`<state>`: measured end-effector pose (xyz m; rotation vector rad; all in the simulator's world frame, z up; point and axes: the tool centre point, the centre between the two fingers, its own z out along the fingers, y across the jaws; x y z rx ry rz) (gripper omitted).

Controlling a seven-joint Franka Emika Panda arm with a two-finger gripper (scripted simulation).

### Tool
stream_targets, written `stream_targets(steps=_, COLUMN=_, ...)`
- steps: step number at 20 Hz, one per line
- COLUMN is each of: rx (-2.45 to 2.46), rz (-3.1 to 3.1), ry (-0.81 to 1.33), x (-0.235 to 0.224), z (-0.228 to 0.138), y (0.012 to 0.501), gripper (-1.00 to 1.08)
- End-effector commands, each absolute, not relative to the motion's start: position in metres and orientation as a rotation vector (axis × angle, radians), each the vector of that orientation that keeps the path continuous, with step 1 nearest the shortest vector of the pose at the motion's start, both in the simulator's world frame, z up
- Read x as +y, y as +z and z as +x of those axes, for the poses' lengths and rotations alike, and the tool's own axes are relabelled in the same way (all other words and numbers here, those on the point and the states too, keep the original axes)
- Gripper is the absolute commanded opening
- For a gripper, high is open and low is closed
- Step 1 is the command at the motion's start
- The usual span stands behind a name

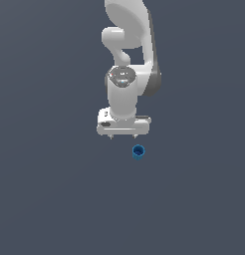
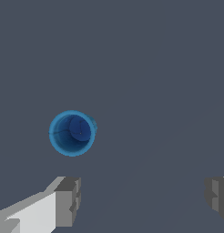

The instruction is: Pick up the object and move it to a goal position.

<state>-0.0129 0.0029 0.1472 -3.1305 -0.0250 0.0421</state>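
The object (image 1: 138, 152) is a tiny bright-blue short cylinder with a darker hollow top, upright on the grey floor. In the exterior view it sits just in front of my white gripper (image 1: 123, 136) and a little to the exterior view's right of it. The gripper hangs above the floor, apart from the object, with its two short fingertips spread wide and nothing between them. In the wrist view the object (image 2: 72, 133) shows from above, beyond the gap between the two grey fingertips (image 2: 68, 201), nearer to one of them. My gripper (image 2: 142, 196) is open.
The flat dark grey floor (image 1: 55, 199) stretches all round with no other object on it. The white arm (image 1: 128, 55) rises behind the gripper toward the top of the exterior view.
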Motion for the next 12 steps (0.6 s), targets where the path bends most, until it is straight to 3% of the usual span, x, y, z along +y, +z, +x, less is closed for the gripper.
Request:
stream_targets(steps=1, rx=-0.025, rz=-3.131, ry=0.042, x=0.003, z=-0.013, y=0.147, gripper=1.0)
stream_targets(steps=12, rx=-0.108, rz=-3.141, ry=0.077, x=0.015, z=-0.013, y=0.141, gripper=1.0)
